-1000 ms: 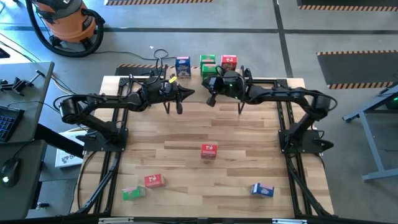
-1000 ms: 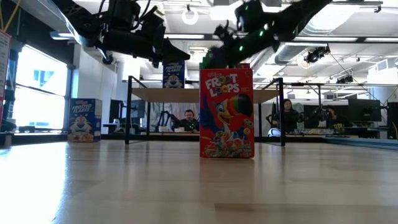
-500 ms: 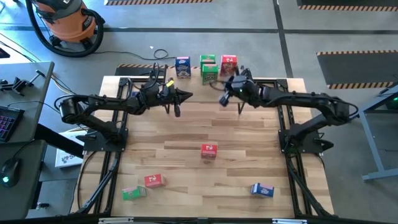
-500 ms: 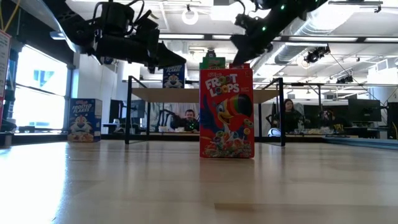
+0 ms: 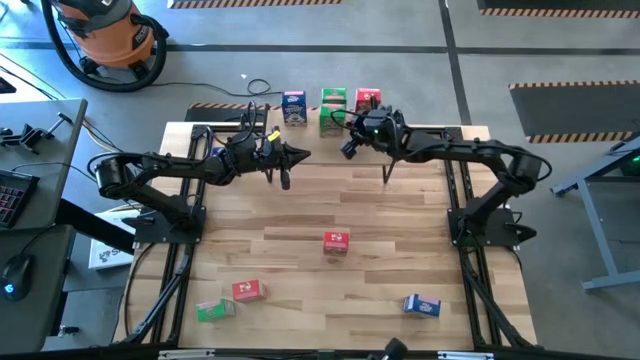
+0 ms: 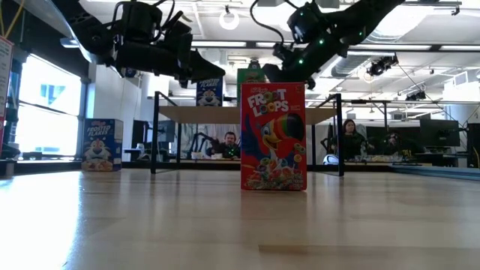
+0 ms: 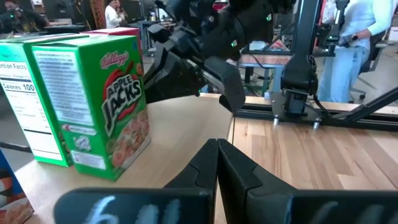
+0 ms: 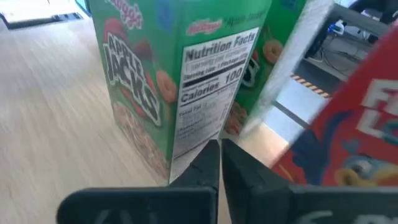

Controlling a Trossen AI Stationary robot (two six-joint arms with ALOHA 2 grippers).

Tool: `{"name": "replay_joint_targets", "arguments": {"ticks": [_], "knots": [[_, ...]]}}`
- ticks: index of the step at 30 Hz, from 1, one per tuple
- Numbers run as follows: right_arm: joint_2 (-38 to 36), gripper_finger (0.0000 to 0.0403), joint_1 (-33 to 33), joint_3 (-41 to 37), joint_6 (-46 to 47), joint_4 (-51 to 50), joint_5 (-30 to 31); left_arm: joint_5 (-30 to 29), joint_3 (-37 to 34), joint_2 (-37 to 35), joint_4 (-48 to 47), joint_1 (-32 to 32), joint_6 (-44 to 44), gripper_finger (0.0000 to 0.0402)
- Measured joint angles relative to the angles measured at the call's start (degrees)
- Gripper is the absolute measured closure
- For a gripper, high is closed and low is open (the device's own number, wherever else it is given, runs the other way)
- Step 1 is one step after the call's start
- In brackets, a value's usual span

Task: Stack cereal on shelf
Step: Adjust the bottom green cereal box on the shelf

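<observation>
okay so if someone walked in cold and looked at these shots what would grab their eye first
Probably the red Froot Loops box standing alone mid-table, filling the low view. Next, both dark arms stretched to the far edge: the right tool noses shut against the green Apple Jacks boxes on the shelf, with the left tool shut nearby.

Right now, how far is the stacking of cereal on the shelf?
Done: blue box, two green boxes and red box on the shelf. In hand: nothing; left gripper and right gripper are shut, empty, the right beside the green boxes. Left: at least four boxes on the table.
</observation>
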Motion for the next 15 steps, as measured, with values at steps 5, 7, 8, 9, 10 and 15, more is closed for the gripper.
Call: {"name": "replay_joint_targets", "arguments": {"ticks": [5, 7, 8, 9, 10, 15], "knots": [[0.86, 0.0403, -0.02, 0.00, -0.02, 1.29, 0.02, -0.04, 0.00, 0.00, -0.09, 0.02, 0.40, 0.0402], [0.89, 0.0403, -0.02, 0.00, -0.08, 1.55, 0.06, -0.12, 0.00, 0.00, -0.08, 0.02, 0.42, 0.0402], [0.89, 0.0403, -0.02, 0.00, -0.34, 1.64, 0.05, -0.39, 0.00, 0.00, -0.09, 0.02, 0.42, 0.0402], [0.83, 0.0403, -0.02, 0.00, -1.12, 1.50, 0.18, -0.47, 0.00, 0.00, -0.09, 0.09, 0.43, 0.0402], [0.45, 0.0403, -0.02, 0.00, -1.96, 0.86, 0.62, -0.57, 0.00, 0.00, -0.10, 0.20, 0.43, 0.0402], [-5.70, 0.0403, 0.61, -0.02, -5.84, -4.82, -0.12, -0.66, 0.02, 0.03, -0.39, 1.53, 0.42, 0.0401]]}}
